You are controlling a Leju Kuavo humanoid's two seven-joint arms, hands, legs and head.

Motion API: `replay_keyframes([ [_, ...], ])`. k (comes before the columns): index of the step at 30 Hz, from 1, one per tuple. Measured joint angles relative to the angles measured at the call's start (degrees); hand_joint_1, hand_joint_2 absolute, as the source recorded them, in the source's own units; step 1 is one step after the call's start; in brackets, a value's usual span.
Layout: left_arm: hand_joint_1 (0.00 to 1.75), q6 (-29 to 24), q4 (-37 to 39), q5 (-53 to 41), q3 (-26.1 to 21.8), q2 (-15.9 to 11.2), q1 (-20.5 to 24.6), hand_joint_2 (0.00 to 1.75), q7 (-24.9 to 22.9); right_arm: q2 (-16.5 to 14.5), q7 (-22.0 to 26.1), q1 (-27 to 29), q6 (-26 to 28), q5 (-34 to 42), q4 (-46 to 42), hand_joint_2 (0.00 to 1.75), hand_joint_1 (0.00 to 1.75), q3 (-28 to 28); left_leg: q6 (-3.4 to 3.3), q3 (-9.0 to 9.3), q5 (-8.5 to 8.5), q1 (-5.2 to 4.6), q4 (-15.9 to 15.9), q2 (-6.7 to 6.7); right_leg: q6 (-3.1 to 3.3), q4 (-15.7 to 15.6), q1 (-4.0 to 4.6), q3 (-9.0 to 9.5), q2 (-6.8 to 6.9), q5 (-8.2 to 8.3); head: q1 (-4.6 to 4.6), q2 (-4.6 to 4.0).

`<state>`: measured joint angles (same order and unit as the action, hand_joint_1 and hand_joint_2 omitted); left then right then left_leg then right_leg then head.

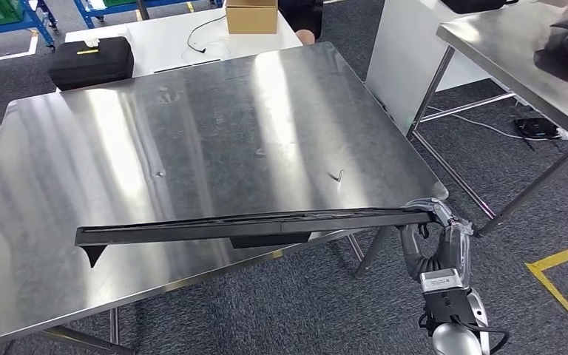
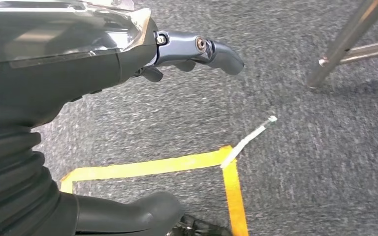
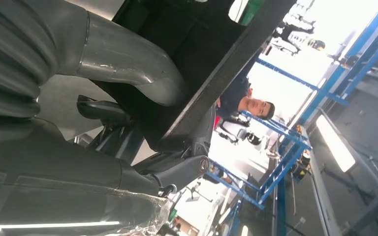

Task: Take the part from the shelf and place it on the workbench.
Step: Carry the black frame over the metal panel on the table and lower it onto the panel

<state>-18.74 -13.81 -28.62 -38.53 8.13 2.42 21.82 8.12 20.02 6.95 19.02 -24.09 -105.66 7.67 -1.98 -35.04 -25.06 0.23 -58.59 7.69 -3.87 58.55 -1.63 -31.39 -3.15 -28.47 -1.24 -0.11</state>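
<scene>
While grey carpet marked with yellow tape (image 2: 147, 168) covered the floor, a steel workbench (image 1: 192, 133) filled the middle of the scene, with a black case (image 1: 91, 62) and a cardboard box (image 1: 251, 16) on a white table beyond it. The right hand (image 1: 433, 216) gripped the right end of the long black part (image 1: 251, 223), which stretched leftward over the near edge of the workbench. The left hand (image 2: 128, 54) hung above the carpet, holding nothing, fingers apart.
</scene>
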Motion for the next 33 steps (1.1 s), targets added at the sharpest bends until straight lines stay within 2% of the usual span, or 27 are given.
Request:
replay_keyframes([
  [1, 0.00, 0.01, 0.00, -0.04, 0.00, -0.02, -0.12, 1.75, -0.02, 0.05, -0.02, -0.08, 0.00, -0.04, 0.03, 1.75, 1.75, 0.09, 0.30, -0.18, 0.14, 0.08, 0.11, 0.45, 0.51, -0.03, 0.00, 0.06, 0.62, 0.16, -0.02, 0.00],
  [2, 0.00, 0.01, 0.00, -0.08, 0.00, -0.07, -0.26, 1.75, -0.04, 0.08, -0.02, -0.22, -0.01, -0.07, 0.05, 1.75, 1.75, 0.19, 0.58, -0.33, 0.11, 0.14, 0.02, 0.18, 0.92, -0.07, -0.06, 0.06, 1.16, 0.29, -0.03, 0.00],
  [3, 0.00, 0.01, -0.01, -0.11, 0.00, -0.09, -0.33, 1.75, -0.05, 0.10, -0.02, -0.34, -0.02, -0.10, 0.07, 1.75, 1.75, 0.29, 0.84, -0.71, -0.39, 0.12, -0.69, -0.92, 1.39, -0.14, -0.18, 0.11, 1.75, 0.38, -0.13, 0.00],
  [4, 0.00, 0.01, -0.01, -0.15, 0.00, -0.11, -0.30, 1.75, -0.07, 0.13, -0.02, -0.43, -0.04, -0.11, 0.09, 1.75, 1.75, 0.38, 1.05, -1.55, -1.51, 0.09, -2.44, -2.59, 1.88, -0.21, -0.31, 0.16, 2.39, 0.41, -0.23, 0.00],
  [6, 0.00, 0.01, -0.02, -0.24, 0.01, -0.08, -0.12, 1.75, -0.09, 0.17, -0.02, -0.46, -0.07, -0.15, 0.13, 1.75, 1.75, 0.44, 1.45, -4.88, -5.07, 0.10, -9.13, -6.04, 2.63, -0.25, -0.13, 0.23, 3.81, 0.29, -0.46, 0.00],
  [7, 0.00, 0.01, -0.02, -0.29, 0.01, -0.07, -0.07, 1.75, -0.10, 0.17, -0.02, -0.46, -0.07, -0.16, 0.15, 1.75, 1.75, 0.44, 1.60, -6.80, -6.59, 0.21, -12.86, -6.79, 2.81, -0.24, 0.03, 0.24, 4.59, 0.22, -0.47, 0.00],
  [8, 0.00, 0.01, -0.02, -0.34, 0.02, -0.06, -0.08, 1.75, -0.10, 0.18, -0.02, -0.46, -0.07, -0.16, 0.19, 1.75, 1.75, 0.45, 1.69, -8.16, -7.28, 0.31, -15.44, -7.13, 2.90, -0.24, 0.15, 0.26, 5.38, 0.14, -0.48, 0.00],
  [9, 0.00, 0.01, -0.02, -0.38, 0.02, -0.05, -0.11, 1.75, -0.12, 0.19, -0.02, -0.47, -0.07, -0.16, 0.23, 1.75, 1.75, 0.47, 1.69, -8.51, -6.91, 0.37, -16.02, -7.31, 2.98, -0.24, 0.23, 0.32, 6.13, 0.07, -0.48, 0.00],
  [10, 0.00, 0.01, -0.02, -0.39, 0.01, -0.05, -0.14, 1.75, -0.14, 0.19, -0.02, -0.48, -0.07, -0.15, 0.26, 1.75, 1.75, 0.49, 1.59, -7.68, -5.57, 0.39, -14.36, -7.59, 3.00, -0.24, 0.28, 0.43, 6.85, -0.03, -0.49, 0.00],
  [11, 0.00, 0.01, -0.03, -0.40, 0.01, -0.08, -0.15, 1.75, -0.15, 0.19, -0.02, -0.49, -0.07, -0.15, 0.28, 1.75, 1.75, 0.52, 1.37, -5.78, -3.68, 0.35, -10.83, -8.23, 2.95, -0.24, 0.32, 0.60, 7.51, -0.16, -0.48, 0.00],
  [13, 0.00, 0.06, -0.05, -0.48, 0.02, -0.14, 0.00, 1.75, -0.21, 0.21, -0.03, -0.51, -0.07, -0.20, 0.29, 1.75, 1.75, 0.56, 0.75, -1.70, -1.15, 0.00, -3.40, -10.64, 2.58, -0.23, 0.62, 0.81, 8.60, -0.52, -0.44, 0.00],
  [14, 0.00, 0.09, -0.08, -0.52, 0.03, -0.15, 0.10, 1.75, -0.27, 0.25, -0.06, -0.55, -0.07, -0.30, 0.29, 1.75, 1.75, 0.60, 0.50, -0.54, -0.77, -0.25, -1.34, -11.43, 2.30, -0.23, 0.78, 0.95, 9.04, -0.71, -0.39, 0.00],
  [15, 0.00, 0.14, -0.10, -0.57, 0.04, -0.15, 0.17, 1.75, -0.37, 0.28, -0.11, -0.59, -0.10, -0.42, 0.29, 1.75, 1.75, 0.68, 0.32, -0.18, -0.91, -0.52, -0.61, -11.72, 2.01, -0.27, 0.91, 1.08, 9.45, -0.84, -0.34, 0.00],
  [17, 0.00, 0.23, -0.14, -0.66, 0.04, -0.11, 0.19, 1.75, -0.56, 0.33, -0.33, -0.75, -0.32, -0.73, 0.29, 1.75, 1.75, 0.95, -0.15, -0.11, -0.77, -0.63, -0.28, -10.65, 1.36, -0.42, 0.95, 1.40, 10.00, -1.01, -0.29, 0.00],
  [18, 0.00, 0.28, -0.15, -0.74, 0.04, -0.06, 0.20, 1.75, -0.67, 0.37, -0.43, -0.88, -0.46, -0.83, 0.32, 1.75, 1.75, 1.16, -0.49, 0.05, -0.58, -0.53, 0.08, -10.24, 1.10, -0.11, 0.89, 1.34, 9.36, -1.28, -0.26, 0.00],
  [19, 0.00, 0.33, -0.19, -0.85, 0.04, -0.03, 0.27, 1.75, -0.76, 0.45, -0.49, -1.05, -0.57, -0.94, 0.37, 1.75, 1.75, 1.33, -0.85, 0.25, -0.34, -0.35, 0.44, -9.85, 0.99, 1.12, 0.85, 0.81, 8.10, -1.99, -0.22, 0.00],
  [21, 0.00, 0.51, -0.31, -1.22, 0.08, 0.10, 0.59, 1.75, -0.93, 0.76, -0.51, -1.64, -0.79, -1.32, 0.63, 1.75, 1.75, 1.74, -1.30, 0.44, -0.12, -0.16, 0.79, -9.11, 1.20, 7.04, 0.71, -2.01, 4.93, -4.66, -0.10, 0.00],
  [23, 0.00, 0.66, -0.39, -1.57, 0.19, 0.29, 0.87, 1.75, -1.07, 1.04, -0.64, -2.67, -1.15, -2.05, 1.06, 1.75, 1.75, 2.28, -1.44, 0.42, -0.13, -0.14, 0.76, -8.28, 1.23, 14.10, 0.69, -5.78, 3.65, -6.97, -0.05, 0.00],
  [24, 0.00, 0.68, -0.39, -1.68, 0.24, 0.40, 0.92, 1.75, -1.15, 1.15, -0.81, -3.26, -1.36, -2.37, 1.29, 1.75, 1.75, 2.58, -1.43, 0.45, -0.14, -0.11, 0.72, -7.84, 0.92, 15.46, 0.66, -6.71, 3.52, -6.96, -0.04, 0.00],
  [25, 0.00, 0.71, -0.39, -1.72, 0.27, 0.49, 0.93, 1.75, -1.23, 1.25, -0.96, -3.81, -1.50, -2.57, 1.45, 1.75, 1.75, 2.85, -1.39, 0.53, -0.17, -0.06, 0.69, -7.44, 0.40, 14.41, 0.57, -6.52, 3.49, -5.93, -0.03, 0.00],
  [27, 0.00, 0.76, -0.41, -1.83, 0.32, 0.63, 0.94, 1.75, -1.36, 1.40, -1.20, -4.98, -1.76, -2.77, 1.67, 1.75, 1.75, 3.29, -1.09, 0.68, -0.33, 0.10, 0.49, -6.66, -0.83, 6.87, 0.16, -3.55, 3.43, -2.17, 0.00, 0.00],
  [28, 0.00, 0.87, -0.44, -2.01, 0.36, 0.64, 0.96, 1.75, -1.44, 1.44, -1.37, -5.86, -2.01, -2.98, 1.80, 1.75, 1.75, 3.57, -0.80, 0.64, -0.47, 0.01, 0.27, -6.39, -1.06, 3.22, 0.06, -1.99, 3.31, -0.64, 0.01, 0.00],
  [29, 0.00, 0.98, -0.47, -2.25, 0.43, 0.64, 1.00, 1.75, -1.54, 1.47, -1.66, -6.99, -2.34, -3.35, 1.97, 1.75, 1.75, 3.90, -0.49, 0.50, -0.55, -0.11, 0.09, -6.23, -0.91, 0.83, -0.01, -1.00, 3.19, 0.33, 0.00, 0.00],
  [30, 0.00, 1.10, -0.50, -2.54, 0.56, 0.61, 1.06, 1.75, -1.69, 1.49, -2.15, -8.39, -2.78, -3.94, 2.19, 1.75, 1.75, 4.29, -0.27, 0.32, -0.62, -0.26, -0.07, -6.19, -0.54, -0.14, -0.09, -0.67, 3.07, 0.70, -0.01, 0.00],
  [31, 0.00, 1.24, -0.51, -2.87, 0.72, 0.56, 1.14, 1.75, -1.87, 1.52, -2.94, -10.09, -3.35, -4.76, 2.51, 1.75, 1.75, 4.76, -0.38, 0.18, -0.55, -0.39, -0.14, -6.19, -0.11, -0.16, -0.02, -0.67, 2.98, 0.81, -0.03, 0.00],
  [33, 0.00, 1.60, -0.52, -3.57, 1.10, 0.51, 1.42, 1.75, -2.30, 1.66, -5.72, -14.91, -4.85, -6.87, 3.86, 1.75, 1.75, 5.89, -1.14, 0.12, -0.35, -0.40, -0.04, -6.31, 0.27, -0.17, -0.06, -0.79, 2.83, 1.01, -0.05, 0.00],
])
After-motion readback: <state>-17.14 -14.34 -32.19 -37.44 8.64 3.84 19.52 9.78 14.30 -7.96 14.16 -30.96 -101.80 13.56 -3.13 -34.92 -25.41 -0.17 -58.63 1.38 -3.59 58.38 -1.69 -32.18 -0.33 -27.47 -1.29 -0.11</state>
